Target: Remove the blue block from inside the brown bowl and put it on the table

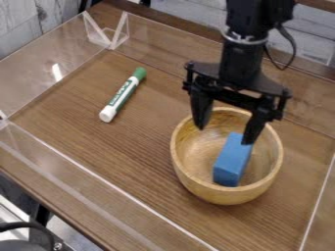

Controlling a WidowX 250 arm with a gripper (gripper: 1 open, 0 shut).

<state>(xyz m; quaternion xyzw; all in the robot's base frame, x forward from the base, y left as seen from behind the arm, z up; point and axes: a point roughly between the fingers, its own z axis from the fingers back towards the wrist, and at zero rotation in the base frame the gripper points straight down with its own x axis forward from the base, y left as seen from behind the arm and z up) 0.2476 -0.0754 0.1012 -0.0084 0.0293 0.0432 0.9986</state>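
Observation:
The blue block [234,159] leans inside the brown bowl [197,172], which rests on the dark wood table [92,157] at the right. My gripper [228,120] hangs open just above the bowl's far rim. One black finger [201,109] stands left of the block's upper end, the other finger [254,129] right of it, both reaching down toward the rim. Nothing is between the fingers, and they stay apart from the block.
A green-and-white marker [121,94] lies on the table to the left of the bowl. Low clear acrylic walls [53,69] edge the tabletop, with a clear triangular piece [105,32] at the back left.

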